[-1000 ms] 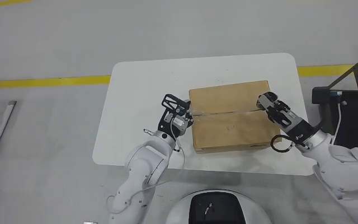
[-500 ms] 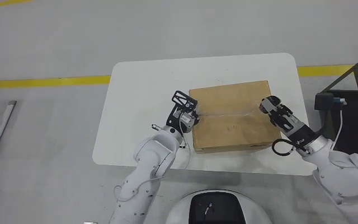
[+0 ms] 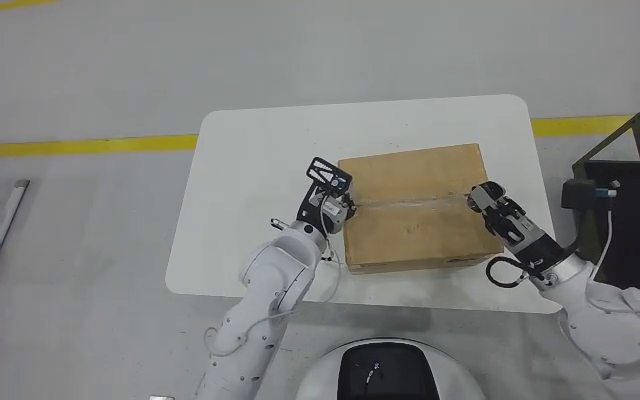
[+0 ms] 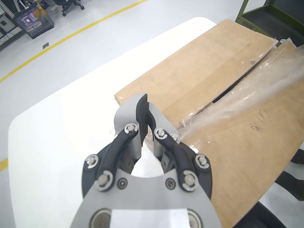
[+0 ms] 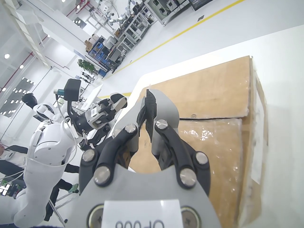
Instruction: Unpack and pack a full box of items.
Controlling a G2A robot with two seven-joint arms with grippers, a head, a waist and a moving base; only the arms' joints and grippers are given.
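- left gripper [image 4: 143,104] [image 3: 343,206]: narrow, pads pressed together, nothing seen between them. Tips sit at the box's left end, right by the end of the centre seam, over the table edge of the box.
- right gripper [image 5: 147,102] [image 3: 478,198]: also closed down, pads together, nothing visible in the grip. Tips are at the box's right end, at the other end of the same seam.
- can't tell whether either set of tips touches the cardboard or the tape.
- box [image 3: 415,215] [image 4: 213,72] [image 5: 213,84]: brown cardboard, flat on the table, roughly centre-right and nearer the robot's edge than the far edge. Both top flaps are down, so it's closed.
- seam [image 3: 410,202] [image 4: 228,91]: runs left to right between the two grippers, with a thin dark gap showing between the flaps.
- tape [image 4: 237,105] [image 5: 209,129]: clear, wrinkled and glossy, lying along the seam mostly on the flap nearer the robot. It's loose-looking at the left end, just beside the left gripper.
- handwritten mark [image 4: 260,122] on the near flap.
- table [image 3: 250,200] [image 4: 71,119] [image 5: 237,46]: white, rounded corners, bare part to the left of the box.
- yellow line [image 3: 100,145] on the grey floor beyond the table.
- green rack [image 3: 625,140] [image 4: 261,1] off the table's right side.
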